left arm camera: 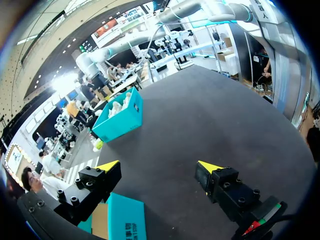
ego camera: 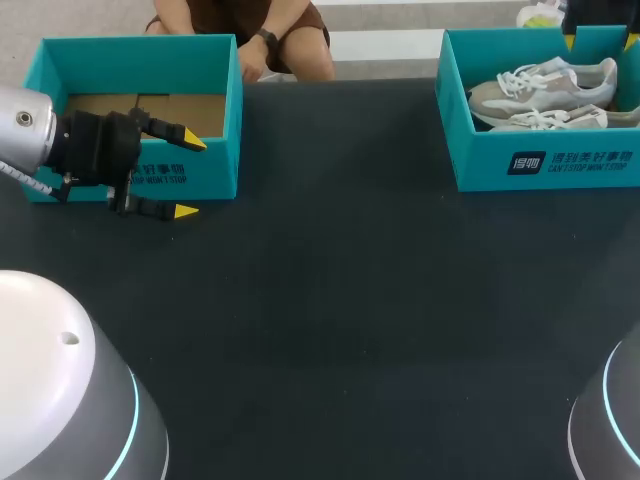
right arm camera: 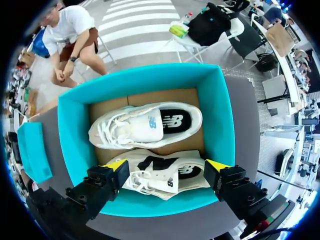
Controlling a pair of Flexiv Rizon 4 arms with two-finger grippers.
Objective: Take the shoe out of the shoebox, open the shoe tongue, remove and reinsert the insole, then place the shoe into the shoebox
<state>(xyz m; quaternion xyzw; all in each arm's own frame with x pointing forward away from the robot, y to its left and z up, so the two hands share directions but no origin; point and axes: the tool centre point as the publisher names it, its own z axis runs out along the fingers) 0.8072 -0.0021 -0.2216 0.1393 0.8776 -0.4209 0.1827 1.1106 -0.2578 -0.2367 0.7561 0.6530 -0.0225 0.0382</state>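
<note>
The big dark desk [ego camera: 350, 300] fills most of the head view. Two blue-green shoeboxes sit on it, well apart from each other.

The left shoebox [ego camera: 140, 48] is in the upper left of the frame. Only its brown cardboard floor shows inside. The right shoebox [ego camera: 560, 165] is in the upper right of the frame, and it has two pale shoes in it, side by side. The back shoe [ego camera: 545, 85] lies by the far wall. The front shoe [ego camera: 560, 120] lies by the near wall.

The left arm [ego camera: 30, 125] comes in from the left edge of the frame. The left claw [ego camera: 188, 175] is at the front of the left shoebox. One yellow tip is over the box's front wall and the other is out in front of the box, over the desk. Its fingers are spread wide and have nothing between them.

The right claw [right arm camera: 167, 165] shows only its fingertips in the head view. In its own wrist view it hangs over the right shoebox and looks down into it. Its fingers are also spread wide. The front shoe shows between the two yellow tips, but they do not grip it. The back shoe lies just ahead of the claw.
</note>
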